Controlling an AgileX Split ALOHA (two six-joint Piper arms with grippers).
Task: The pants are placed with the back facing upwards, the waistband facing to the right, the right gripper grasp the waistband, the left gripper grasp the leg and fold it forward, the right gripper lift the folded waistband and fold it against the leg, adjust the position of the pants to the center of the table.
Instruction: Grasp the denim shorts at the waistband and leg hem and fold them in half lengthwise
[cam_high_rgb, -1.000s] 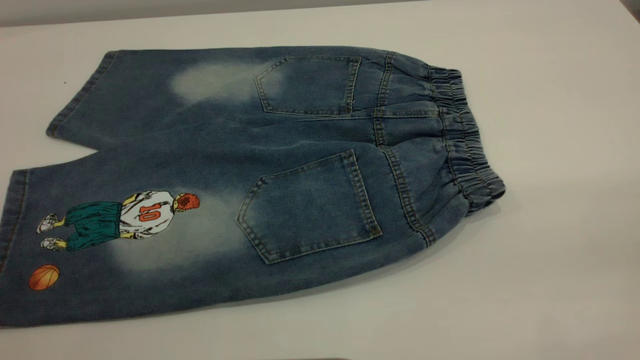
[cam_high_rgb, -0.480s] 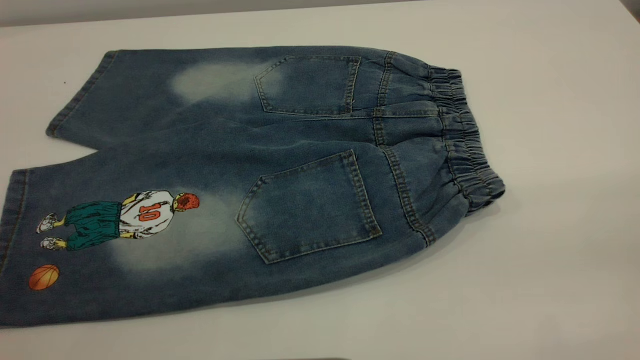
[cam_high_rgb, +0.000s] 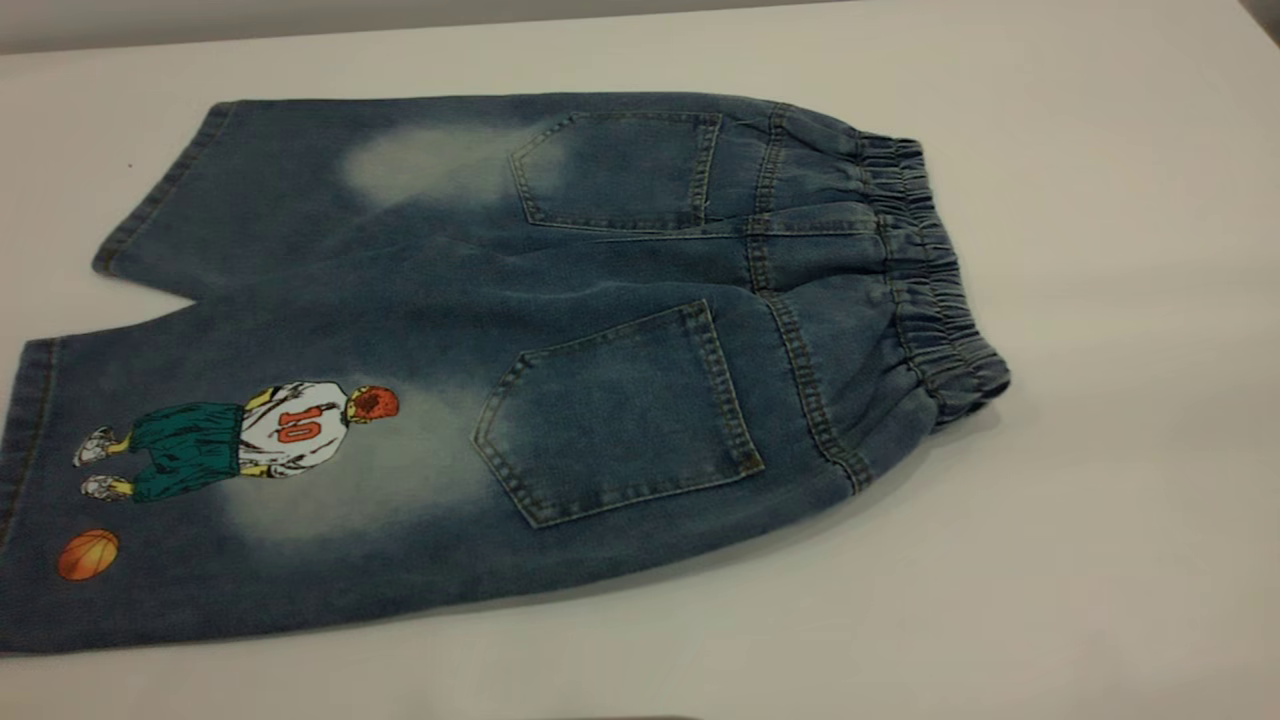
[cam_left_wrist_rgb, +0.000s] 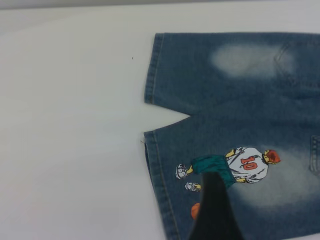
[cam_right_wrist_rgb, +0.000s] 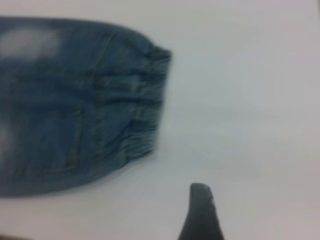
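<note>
Exterior view shows the pants (cam_high_rgb: 520, 350) flat on the table (cam_high_rgb: 1100, 500), waistband (cam_high_rgb: 930, 280) right, printed leg (cam_high_rgb: 200, 480) near left. Only one finger each of the left gripper (cam_left_wrist_rgb: 215, 210) and right gripper (cam_right_wrist_rgb: 200, 212) shows, so I cannot tell their opening; a shallow pinch on the thick elastic could slip.

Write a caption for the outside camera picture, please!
Short blue denim pants lie flat, back up, on the plain white table.

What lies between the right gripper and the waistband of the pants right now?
Only bare table. In the right wrist view, the right gripper hangs apart from the waistband of the pants, with nothing on the white surface between them.
</note>
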